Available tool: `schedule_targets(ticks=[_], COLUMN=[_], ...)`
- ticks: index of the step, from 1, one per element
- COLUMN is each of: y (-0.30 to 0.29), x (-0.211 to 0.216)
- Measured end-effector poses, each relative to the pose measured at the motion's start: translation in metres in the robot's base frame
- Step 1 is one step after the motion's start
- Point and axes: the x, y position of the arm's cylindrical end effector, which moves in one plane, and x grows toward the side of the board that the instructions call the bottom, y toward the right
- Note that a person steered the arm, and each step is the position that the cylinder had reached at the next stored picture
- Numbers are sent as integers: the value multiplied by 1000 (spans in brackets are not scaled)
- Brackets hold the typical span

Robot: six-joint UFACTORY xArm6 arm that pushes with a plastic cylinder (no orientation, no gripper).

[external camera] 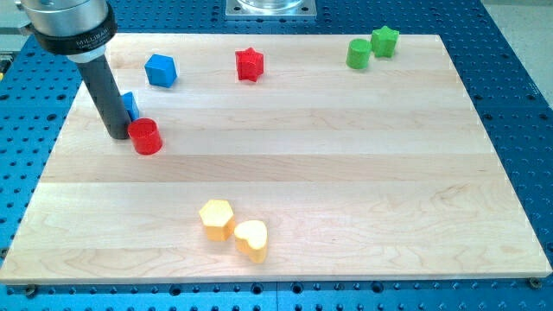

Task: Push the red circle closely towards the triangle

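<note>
The red circle [146, 136], a short cylinder, lies at the view's left on the wooden board [346, 155]. My tip [117, 136] stands right beside it, on its left, touching or nearly touching. A blue block [130, 105], likely the triangle, is partly hidden behind my rod, just above and left of the red circle. The rod rises to the view's top left.
A blue cube-like block [161, 70] lies above the red circle. A red star [249, 64] sits at top centre. A green cylinder [358, 53] and green star [384, 41] sit at top right. A yellow hexagon [216, 218] and yellow heart [251, 239] lie at bottom centre.
</note>
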Motion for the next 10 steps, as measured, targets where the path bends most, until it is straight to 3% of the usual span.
schedule_targets(ticks=[1,2,3,5,6,8,9,10], y=[-6,-35,11,70,0,64,64,199], x=[-12,28,64,72,97,38,79,71])
